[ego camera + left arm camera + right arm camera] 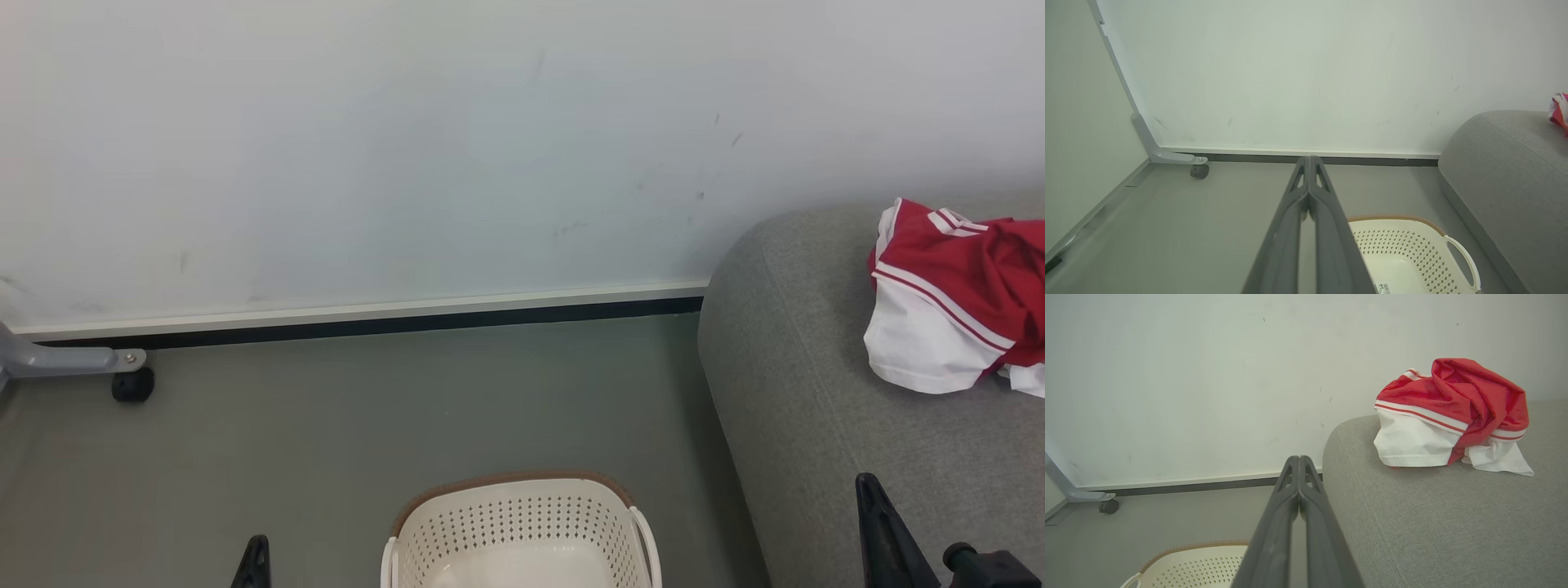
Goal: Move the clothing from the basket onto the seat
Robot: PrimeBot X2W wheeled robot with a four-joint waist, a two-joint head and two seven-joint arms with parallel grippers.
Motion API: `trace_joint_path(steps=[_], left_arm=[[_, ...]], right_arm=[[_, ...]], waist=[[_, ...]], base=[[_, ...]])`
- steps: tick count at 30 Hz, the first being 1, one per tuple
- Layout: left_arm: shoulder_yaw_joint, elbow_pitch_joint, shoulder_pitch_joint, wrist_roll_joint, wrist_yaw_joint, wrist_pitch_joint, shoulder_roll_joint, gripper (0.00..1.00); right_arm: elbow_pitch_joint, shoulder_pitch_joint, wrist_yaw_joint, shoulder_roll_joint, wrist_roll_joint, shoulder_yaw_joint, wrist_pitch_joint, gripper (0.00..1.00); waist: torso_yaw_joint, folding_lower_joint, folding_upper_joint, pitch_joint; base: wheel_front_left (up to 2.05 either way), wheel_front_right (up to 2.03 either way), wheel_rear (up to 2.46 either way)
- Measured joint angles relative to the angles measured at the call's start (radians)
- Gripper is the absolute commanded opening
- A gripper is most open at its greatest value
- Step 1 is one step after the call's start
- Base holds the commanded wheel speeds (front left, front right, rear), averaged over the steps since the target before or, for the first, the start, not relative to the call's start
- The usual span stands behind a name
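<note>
Red and white clothing lies crumpled in a heap on the grey seat at the right. A sliver of the clothing shows at the far right of the left wrist view, above the seat. The cream basket with a brown rim stands on the floor left of the seat, its visible inside bare. My left gripper is shut with nothing in it, left of the basket. My right gripper is shut and empty, low over the seat's front.
A white wall with a dark baseboard runs behind the grey floor. A grey frame leg with a black caster stands at the far left by the wall.
</note>
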Motion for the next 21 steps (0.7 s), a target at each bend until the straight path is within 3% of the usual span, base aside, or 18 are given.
trace_joint_path(steps=[21], left_arm=[[0.048,0.033,-0.035,-0.258,-0.049,0.078,-0.023,0.0]], right_arm=[[0.044,-0.032,0.049,0.038,0.26,-0.074,0.074,0.0]], waist=[[0.001,0.0,0.0002,0.011]], base=[[0.0,0.0,0.0]])
